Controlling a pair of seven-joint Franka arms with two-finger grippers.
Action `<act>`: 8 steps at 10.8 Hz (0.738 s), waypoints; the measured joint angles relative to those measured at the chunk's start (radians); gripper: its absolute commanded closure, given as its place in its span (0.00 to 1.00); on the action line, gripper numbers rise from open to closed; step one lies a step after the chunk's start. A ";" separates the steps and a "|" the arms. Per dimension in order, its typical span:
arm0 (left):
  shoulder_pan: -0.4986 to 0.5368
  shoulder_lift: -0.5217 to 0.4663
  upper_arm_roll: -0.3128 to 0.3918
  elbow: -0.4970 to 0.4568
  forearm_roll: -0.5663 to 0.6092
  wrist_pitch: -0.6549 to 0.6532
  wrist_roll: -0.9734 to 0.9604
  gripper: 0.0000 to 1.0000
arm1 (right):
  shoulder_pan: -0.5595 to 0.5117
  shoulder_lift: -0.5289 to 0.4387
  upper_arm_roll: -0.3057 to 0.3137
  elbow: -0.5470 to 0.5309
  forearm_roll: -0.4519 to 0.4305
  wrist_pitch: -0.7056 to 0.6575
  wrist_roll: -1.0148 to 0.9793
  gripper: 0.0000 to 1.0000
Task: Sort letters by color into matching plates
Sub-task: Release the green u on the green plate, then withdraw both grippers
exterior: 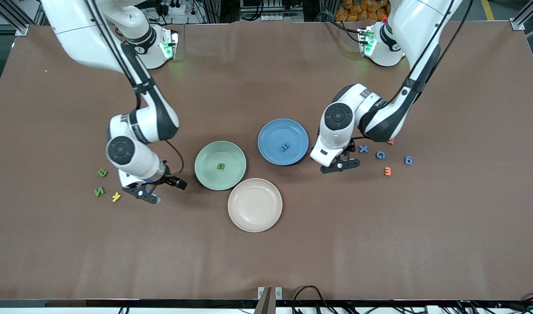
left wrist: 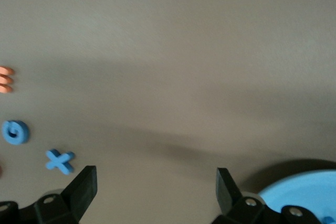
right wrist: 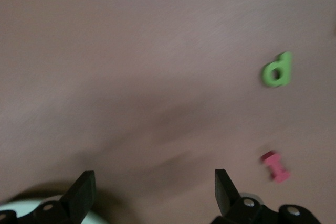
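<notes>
The mint green plate (exterior: 205,174) holds one green letter (exterior: 221,166). On the blue plate (exterior: 270,131) lies one blue letter (exterior: 285,147). My right gripper (exterior: 146,195) hangs open and empty over the table beside the green plate, toward the right arm's end. Two green letters (exterior: 102,173) (exterior: 99,191) lie near it. The right wrist view shows my right gripper (right wrist: 155,190), a green d (right wrist: 277,70) and the green plate's rim (right wrist: 100,219). My left gripper (exterior: 340,166) (left wrist: 156,187) is open and empty beside the blue plate (left wrist: 304,190). Blue X (exterior: 363,148) (left wrist: 60,161), G (exterior: 380,155) (left wrist: 15,132) and 6 (exterior: 408,160) lie close by.
A beige plate (exterior: 238,213) stands nearer the front camera than the two coloured plates. A yellow letter (exterior: 116,197) lies by the green ones. An orange letter (exterior: 387,171) (left wrist: 6,79) and a red one (exterior: 390,141) lie among the blue ones. A pink letter (right wrist: 276,166) shows near the right gripper.
</notes>
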 measured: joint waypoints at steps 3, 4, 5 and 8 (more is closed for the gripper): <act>0.155 -0.023 -0.113 -0.026 -0.017 0.012 0.030 0.00 | -0.098 0.000 -0.001 0.000 0.000 -0.001 -0.018 0.00; 0.249 -0.023 -0.185 -0.046 -0.017 0.037 0.035 0.00 | -0.127 0.000 -0.001 0.000 0.000 -0.001 -0.029 0.00; 0.360 -0.023 -0.263 -0.076 -0.018 0.077 0.043 0.00 | -0.156 0.000 0.000 0.001 0.000 0.000 -0.044 0.00; 0.511 -0.023 -0.367 -0.129 -0.018 0.136 0.067 0.00 | -0.211 0.013 0.002 0.003 0.001 0.003 -0.084 0.00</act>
